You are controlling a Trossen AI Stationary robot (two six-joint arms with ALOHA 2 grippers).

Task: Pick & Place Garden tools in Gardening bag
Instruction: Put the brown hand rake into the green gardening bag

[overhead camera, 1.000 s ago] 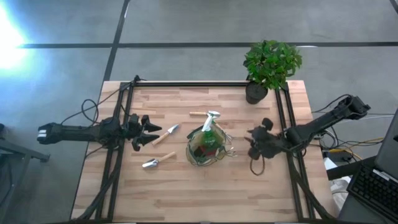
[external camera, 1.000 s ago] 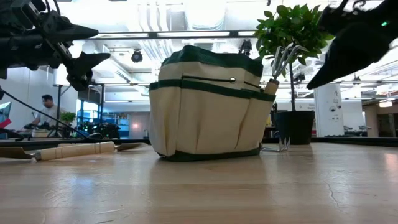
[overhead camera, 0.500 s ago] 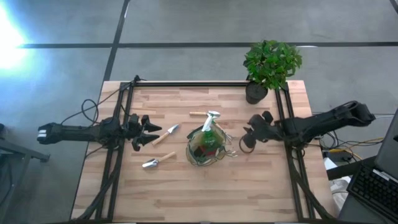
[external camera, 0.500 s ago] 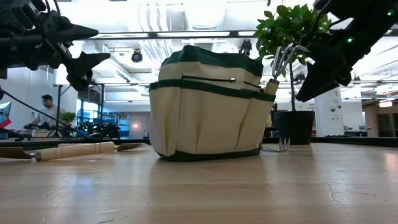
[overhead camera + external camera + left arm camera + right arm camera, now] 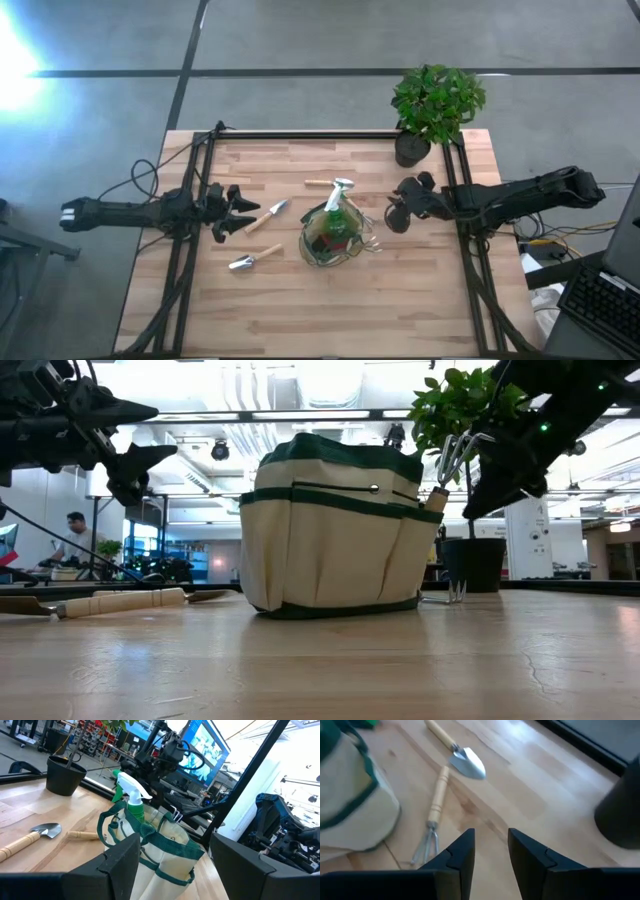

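Note:
The gardening bag (image 5: 333, 234), cream with green trim, stands upright at mid-table and also shows in the low view (image 5: 335, 535). A green spray bottle (image 5: 133, 800) and a hand fork (image 5: 455, 457) stick up out of it. Two trowels (image 5: 266, 217) (image 5: 254, 261) lie on the table left of the bag. A third trowel (image 5: 460, 754) and a hand fork (image 5: 436, 805) lie by the bag's far side. My left gripper (image 5: 240, 212) is open, left of the bag. My right gripper (image 5: 394, 216) is narrowly open and empty, above the table to the right of the bag.
A potted green plant (image 5: 432, 108) in a black pot (image 5: 620, 812) stands at the table's far right corner, close behind my right arm. Black frame rails (image 5: 190, 250) run along the table's left, right and far edges. Bare wood lies near the front edge.
My right gripper has moved toward the table's left and far edges, closing in on the bag. My left arm has kept still.

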